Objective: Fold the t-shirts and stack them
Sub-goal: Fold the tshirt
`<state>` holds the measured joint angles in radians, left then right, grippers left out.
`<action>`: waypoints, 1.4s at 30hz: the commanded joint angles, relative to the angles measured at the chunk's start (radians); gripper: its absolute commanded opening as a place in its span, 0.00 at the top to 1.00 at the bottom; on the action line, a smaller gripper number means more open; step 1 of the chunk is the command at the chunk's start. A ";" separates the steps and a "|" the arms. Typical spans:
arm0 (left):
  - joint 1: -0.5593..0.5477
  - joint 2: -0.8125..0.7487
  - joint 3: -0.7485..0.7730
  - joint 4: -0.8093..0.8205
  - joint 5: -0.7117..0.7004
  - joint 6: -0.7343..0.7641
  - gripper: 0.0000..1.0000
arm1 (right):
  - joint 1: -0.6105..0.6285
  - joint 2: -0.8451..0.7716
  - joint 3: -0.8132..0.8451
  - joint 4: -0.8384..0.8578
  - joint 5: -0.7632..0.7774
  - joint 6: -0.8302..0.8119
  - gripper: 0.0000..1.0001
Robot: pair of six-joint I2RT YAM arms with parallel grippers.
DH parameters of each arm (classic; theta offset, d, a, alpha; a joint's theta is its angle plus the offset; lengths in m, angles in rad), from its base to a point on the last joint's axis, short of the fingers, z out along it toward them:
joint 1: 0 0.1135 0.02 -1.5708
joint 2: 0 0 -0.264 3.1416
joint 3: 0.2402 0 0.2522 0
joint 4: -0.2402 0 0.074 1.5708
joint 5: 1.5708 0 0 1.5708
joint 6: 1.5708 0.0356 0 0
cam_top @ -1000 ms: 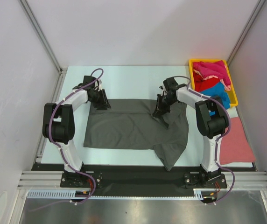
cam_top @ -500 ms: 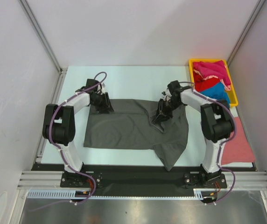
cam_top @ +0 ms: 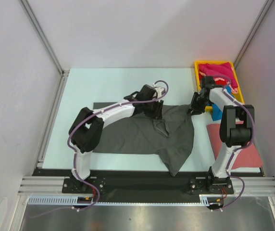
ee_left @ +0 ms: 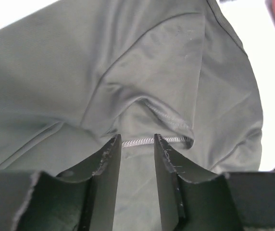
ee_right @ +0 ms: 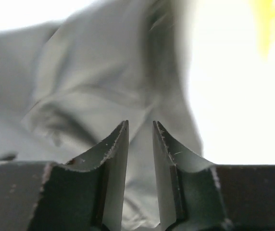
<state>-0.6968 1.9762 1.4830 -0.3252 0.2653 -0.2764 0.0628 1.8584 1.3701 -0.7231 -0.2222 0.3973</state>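
A large dark grey t-shirt (cam_top: 128, 134) lies spread on the table, with its right side rumpled and hanging towards the near edge. My left gripper (cam_top: 153, 108) reaches across to the shirt's top middle. In the left wrist view it (ee_left: 136, 139) is open by a narrow gap just above the cloth (ee_left: 80, 72), with the stitched collar hem (ee_left: 168, 139) at its tips. My right gripper (cam_top: 195, 107) is over the shirt's upper right edge. In the right wrist view it (ee_right: 140, 124) is narrowly open, with blurred grey cloth (ee_right: 89, 82) below.
A yellow tray (cam_top: 214, 61) at the back right holds magenta (cam_top: 219, 72), red (cam_top: 213, 86) and bright blue (cam_top: 231, 98) shirts. A salmon-pink shirt (cam_top: 245, 149) lies flat at the right edge. White walls enclose the table.
My left gripper has moved from the shirt's upper left corner right to its top middle. My right gripper has moved from the shirt's middle out to its upper right edge. The shirt lies about the same.
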 commanded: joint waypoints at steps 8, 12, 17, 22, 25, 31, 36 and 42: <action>-0.032 0.041 0.080 -0.072 -0.182 0.043 0.49 | -0.047 0.231 0.253 0.086 0.034 -0.071 0.63; -0.043 0.030 0.065 -0.092 -0.204 0.059 0.47 | -0.047 0.242 0.268 0.099 0.018 -0.043 0.61; -0.081 0.032 0.062 -0.100 -0.251 0.088 0.44 | -0.047 0.162 0.213 0.068 0.070 -0.038 0.61; -0.139 0.090 0.132 -0.124 -0.304 0.089 0.51 | -0.047 0.139 0.221 0.062 0.009 -0.011 0.62; -0.164 0.151 0.201 -0.172 -0.366 0.091 0.61 | -0.047 0.154 0.231 0.056 -0.025 -0.005 0.62; -0.190 0.213 0.237 -0.187 -0.437 0.106 0.66 | -0.049 0.168 0.236 0.057 -0.034 -0.015 0.62; -0.204 0.268 0.315 -0.241 -0.523 0.120 0.67 | -0.049 0.163 0.231 0.059 -0.037 -0.023 0.62; -0.207 0.277 0.318 -0.256 -0.601 0.124 0.64 | -0.049 0.151 0.196 0.070 -0.039 -0.032 0.63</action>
<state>-0.8967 2.2452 1.7615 -0.5514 -0.2592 -0.1741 0.0128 2.0544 1.5749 -0.6601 -0.2516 0.3733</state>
